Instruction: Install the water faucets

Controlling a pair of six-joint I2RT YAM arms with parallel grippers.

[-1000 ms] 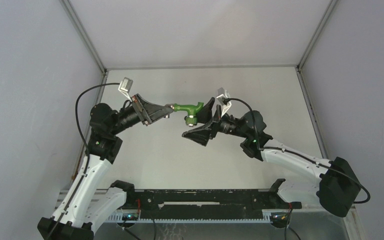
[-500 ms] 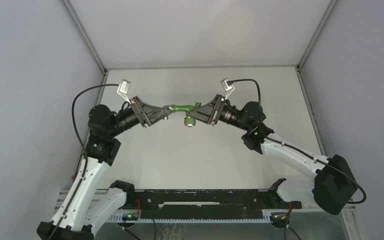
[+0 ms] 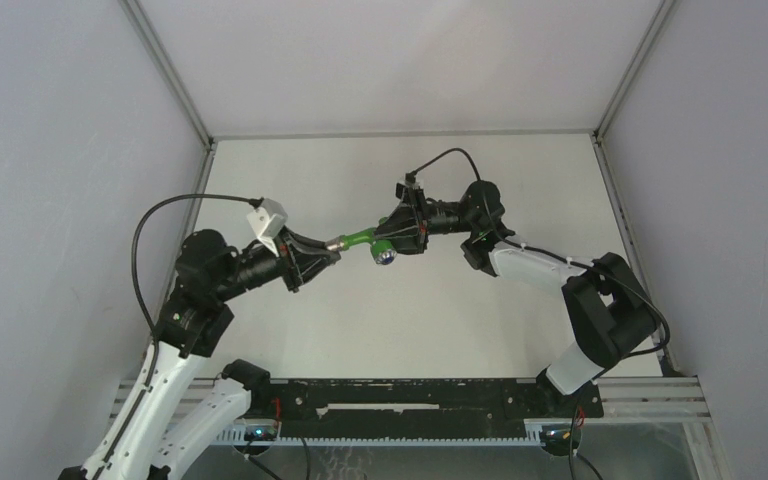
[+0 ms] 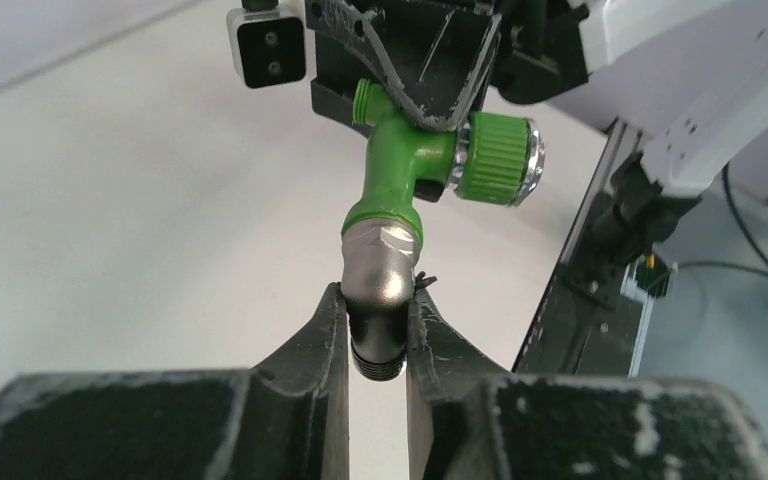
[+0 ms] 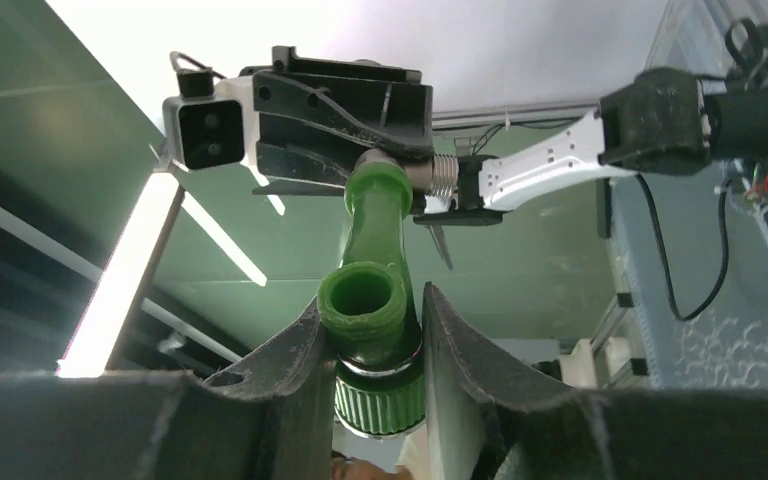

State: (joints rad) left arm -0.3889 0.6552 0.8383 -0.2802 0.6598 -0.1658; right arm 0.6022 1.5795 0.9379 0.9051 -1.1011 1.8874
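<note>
At the near edge, the two arms (image 3: 190, 330) reach up over the white table (image 3: 440, 320) and meet above its middle. The left gripper (image 3: 326, 254) is squeezed tight on the little grey metal elbow fitting (image 3: 338, 242), which sits on one end of the green tap (image 3: 363, 238), held up off the table. A bit farther back, the right gripper (image 3: 392, 232) is pinched on the tap's other end, and the round knob (image 3: 384, 254) sticks out beside its fingers.

Overhead view, two close opposing wrist views, tap (image 4: 398, 175) common
</note>
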